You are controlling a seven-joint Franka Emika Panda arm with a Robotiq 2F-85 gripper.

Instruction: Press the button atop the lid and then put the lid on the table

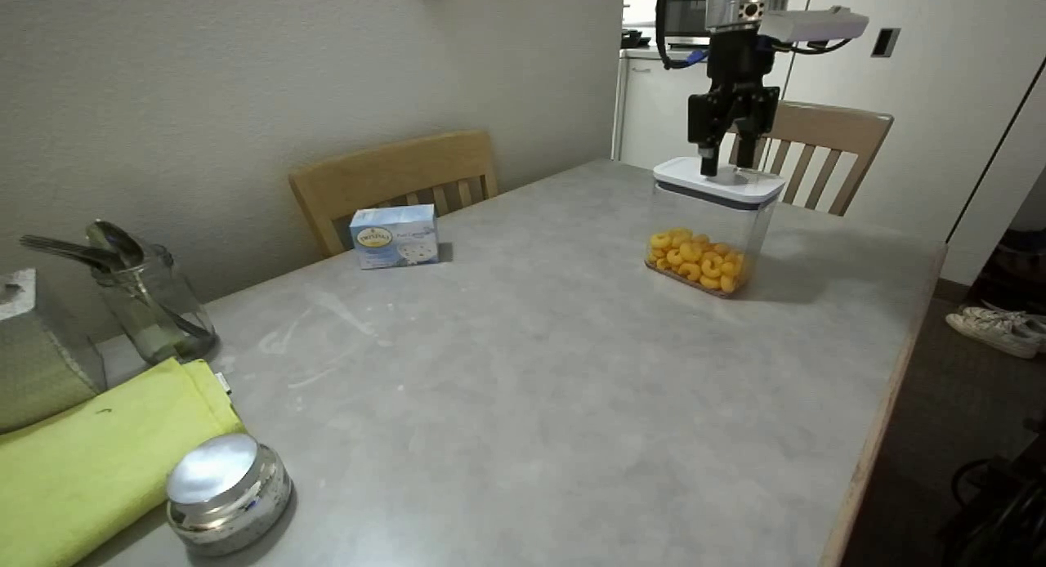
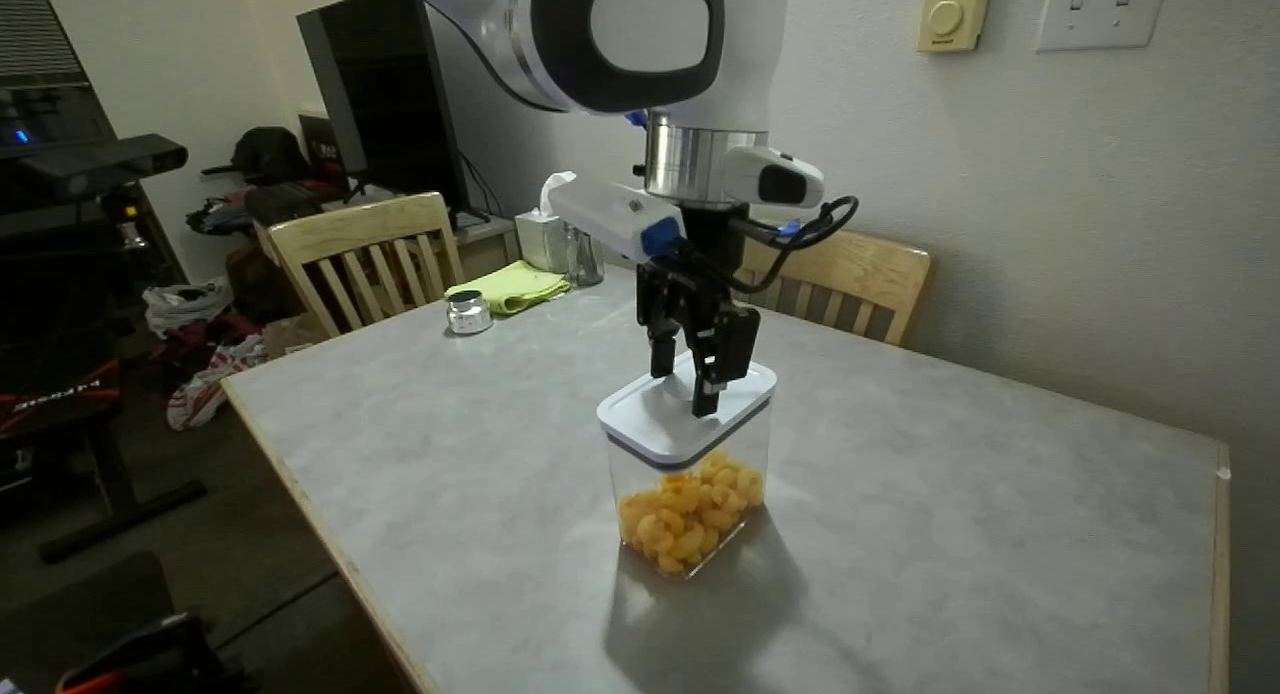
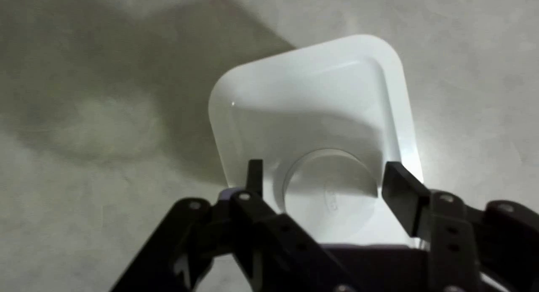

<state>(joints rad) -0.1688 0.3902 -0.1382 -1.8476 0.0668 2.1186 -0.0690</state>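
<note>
Pointing down, jaws parted, it's the hand (image 3: pixel 324 177) over the button (image 3: pixel 330 199), lower centre of the wrist view; the lid (image 2: pixel 662 422)? Capping its clear container (image 2: pixel 636 475) on the worktop (image 2: pixel 480 454), mid-frame in an exterior view.

I can't make out from here whether the gripper (image 2: pixel 684 394) touches the lid (image 3: pixel 309 128). In the wrist view it hides the lid's lower end, and the faint mark (image 3: pixel 331 200) on the button (image 3: pixel 330 189) is a blur — unreadable. The arm (image 2: pixel 650 34) is cut off atop both exterior views; in an exterior view the left edge crops the yellow cloth (image 1: pixel 114 457) and tissue box (image 1: pixel 49 354).
</note>
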